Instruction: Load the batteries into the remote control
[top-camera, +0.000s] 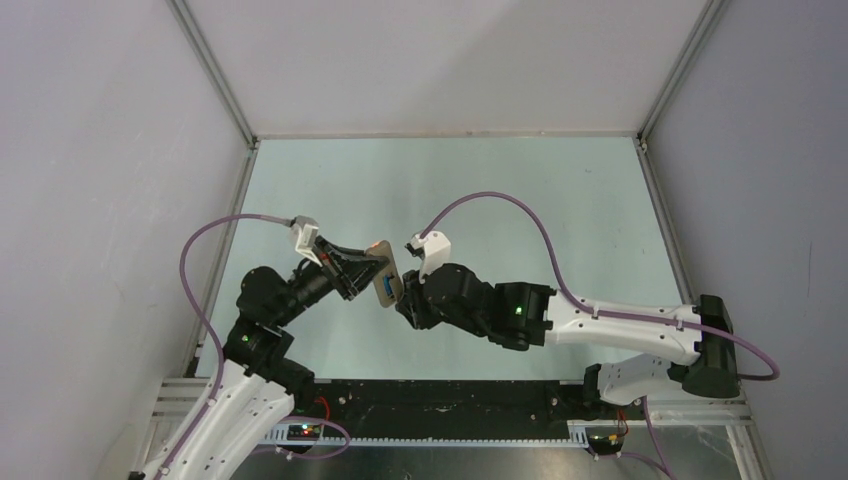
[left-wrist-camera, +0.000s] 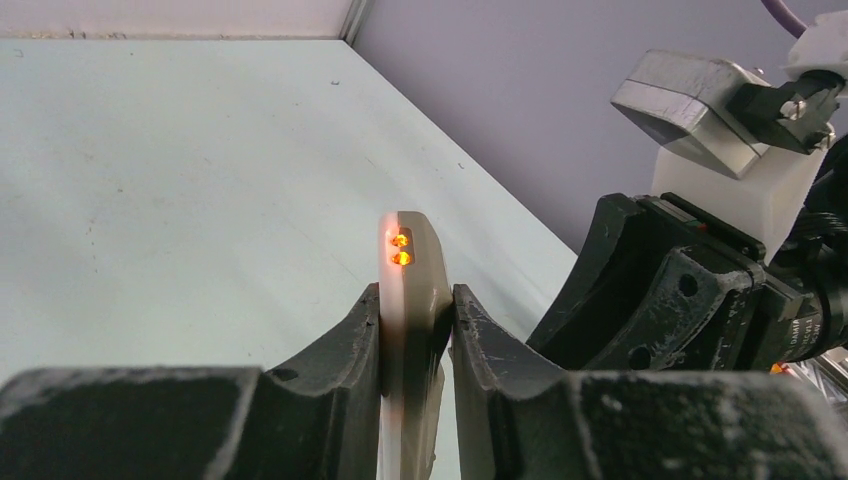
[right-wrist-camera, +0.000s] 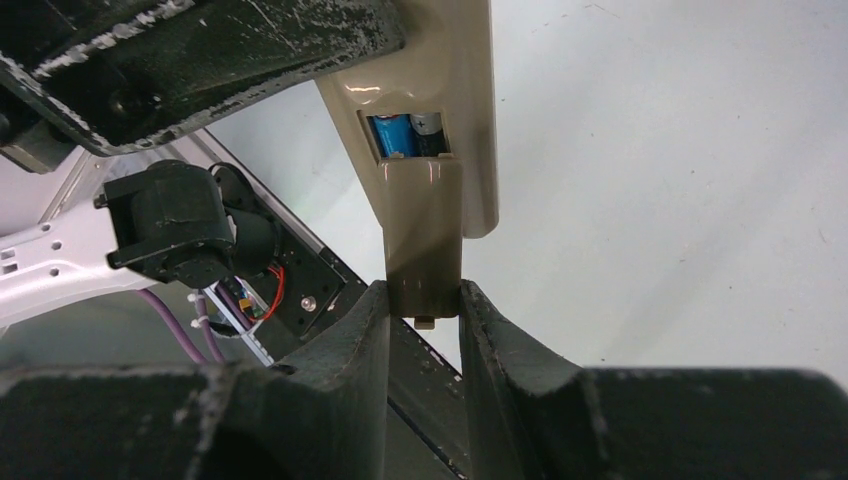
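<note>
A pale green surface sits between plain grey walls on the left, right and far sides, with metal posts rising at the far corners. A black rail runs along its near edge. A small flat beige-grey cover is up off the surface, above its near middle.

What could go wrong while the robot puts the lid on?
The cover is not on yet, pinched at its end by the right gripper; it could tilt and jam. The batteries show in the open gap and might slip out. The left gripper holds the remote in the air; a push could twist it.
</note>
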